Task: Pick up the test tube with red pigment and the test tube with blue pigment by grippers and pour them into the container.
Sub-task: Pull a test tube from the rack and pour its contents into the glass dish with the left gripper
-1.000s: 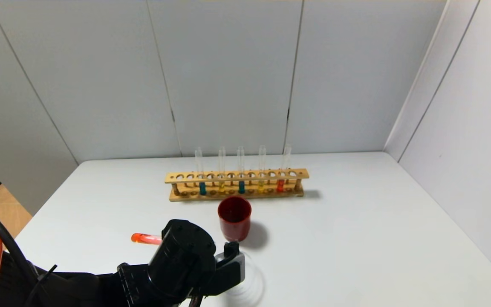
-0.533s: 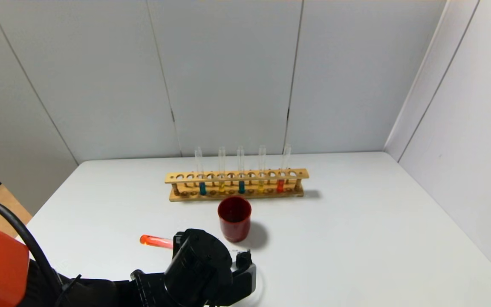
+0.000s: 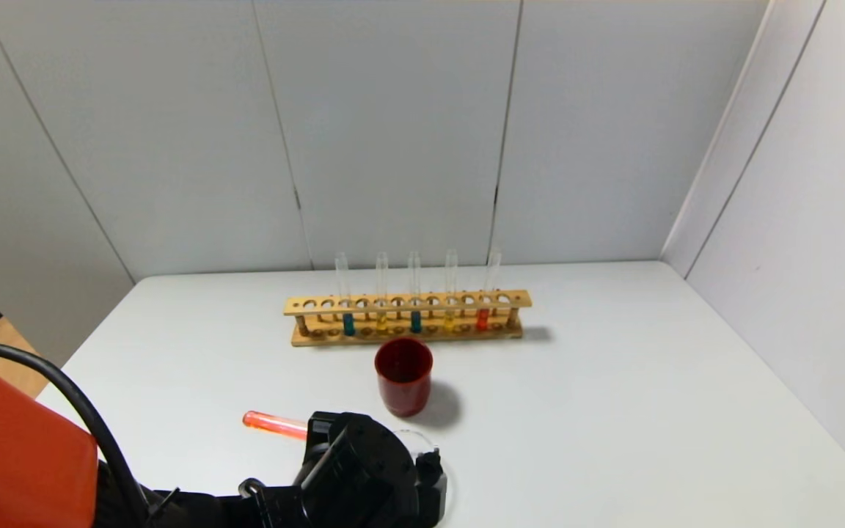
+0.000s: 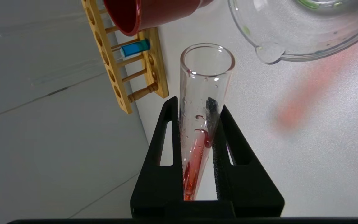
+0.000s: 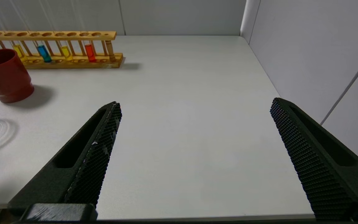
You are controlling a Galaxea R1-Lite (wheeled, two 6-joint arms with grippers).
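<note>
At the lower left of the head view my left hand (image 3: pixel 433 469) has moved lower and nearer, clenched on the test tube with red pigment (image 3: pixel 273 423), now nearly level. Its mouth nears the container (image 4: pixel 303 31) at lower centre, but nothing pours yet. My right hand (image 5: pixel 194 158) waits released over the desk (image 3: pixel 613 411) on the right.

No readable text, labels, brands or numbers anywhere, only faint green marks on the glass beaker (image 4: pixel 303 28), too blurred to read
</note>
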